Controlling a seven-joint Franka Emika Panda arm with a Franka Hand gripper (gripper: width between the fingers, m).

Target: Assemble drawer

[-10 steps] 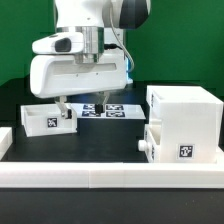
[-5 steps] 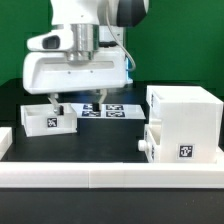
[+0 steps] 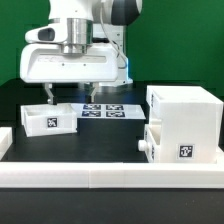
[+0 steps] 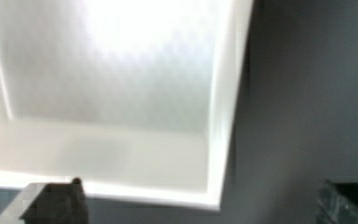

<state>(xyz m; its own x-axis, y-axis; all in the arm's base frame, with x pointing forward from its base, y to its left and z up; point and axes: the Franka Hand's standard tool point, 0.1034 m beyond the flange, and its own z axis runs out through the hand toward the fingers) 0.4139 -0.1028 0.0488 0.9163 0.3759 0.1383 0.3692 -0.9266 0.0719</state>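
A small white tray (image 3: pixel 48 118) with a square tag stands on the black table at the exterior view's left. My gripper (image 3: pixel 70 94) hangs just above it, open and empty, with one fingertip (image 3: pixel 48 96) over the tray's far wall. In the wrist view the tray's white inside (image 4: pixel 123 90) fills most of the picture. One fingertip (image 4: pixel 55 200) is over its wall and the other (image 4: pixel 354 200) is over the dark table. The tall white casing (image 3: pixel 185 112) stands at the right, with a drawer (image 3: pixel 158 143) set low at its front left side.
The marker board (image 3: pixel 105 109) lies flat behind the middle of the table. A long low white border rail (image 3: pixel 100 178) runs along the front edge. A green wall is behind the arm.
My gripper has moved toward the exterior view's left and slightly up, from beside the marker board to over the left tray. It stayed open.
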